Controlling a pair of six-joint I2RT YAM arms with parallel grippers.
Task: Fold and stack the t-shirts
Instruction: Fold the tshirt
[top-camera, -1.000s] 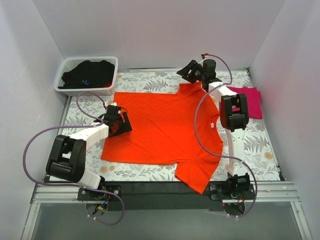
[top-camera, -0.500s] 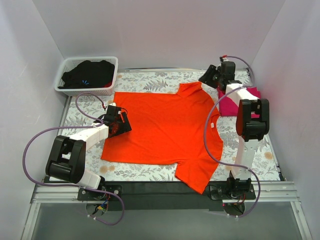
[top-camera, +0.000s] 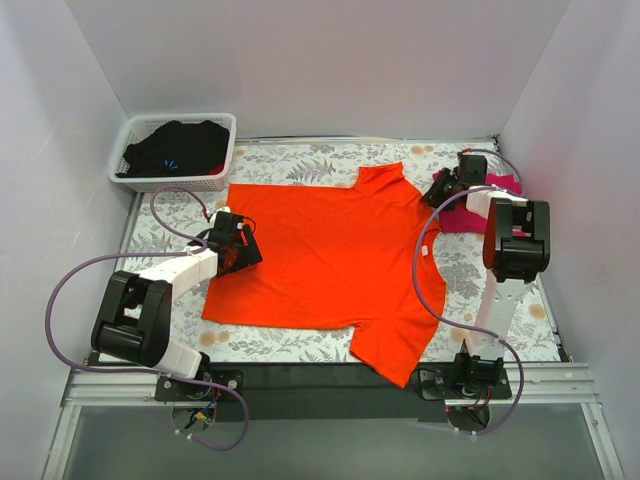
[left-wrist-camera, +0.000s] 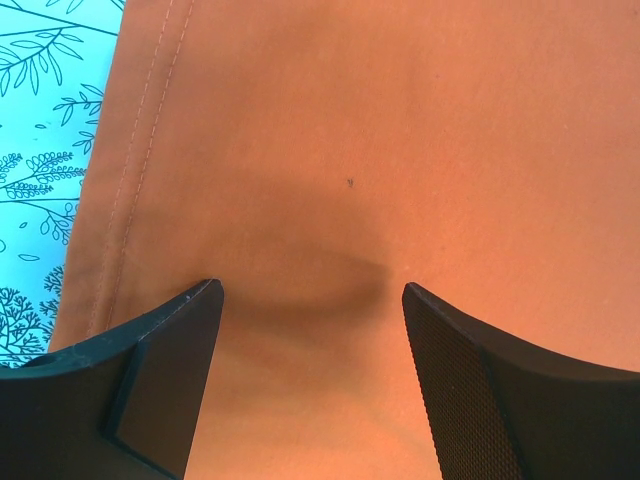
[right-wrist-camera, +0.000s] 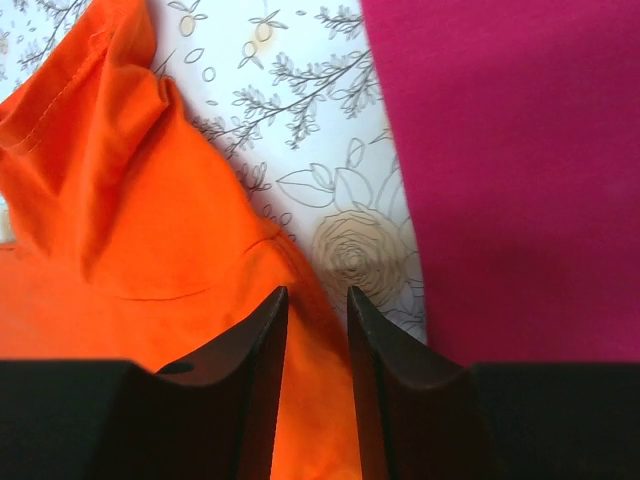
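The bright orange t-shirt (top-camera: 330, 260) lies spread flat in the middle of the table, one sleeve hanging over the near edge. The magenta-pink t-shirt (top-camera: 504, 184) lies folded at the back right, partly hidden by my right arm. My left gripper (top-camera: 240, 245) is open and low over the orange shirt's left edge; in the left wrist view (left-wrist-camera: 310, 290) orange cloth (left-wrist-camera: 400, 130) fills the space between its wide-apart fingers. My right gripper (top-camera: 437, 190) is at the shirt's right shoulder edge. Its jaws (right-wrist-camera: 315, 292) stand narrowly apart over the orange edge (right-wrist-camera: 150, 220), next to the pink shirt (right-wrist-camera: 520, 150).
A white basket (top-camera: 120, 165) holding a black garment (top-camera: 180, 145) stands at the back left. The table has a floral cover (top-camera: 500, 290) and white walls on three sides. A black strip runs along the near edge.
My right arm has swung from the back of the table to the right and come down at the orange shirt's right shoulder. The left arm has stayed in place.
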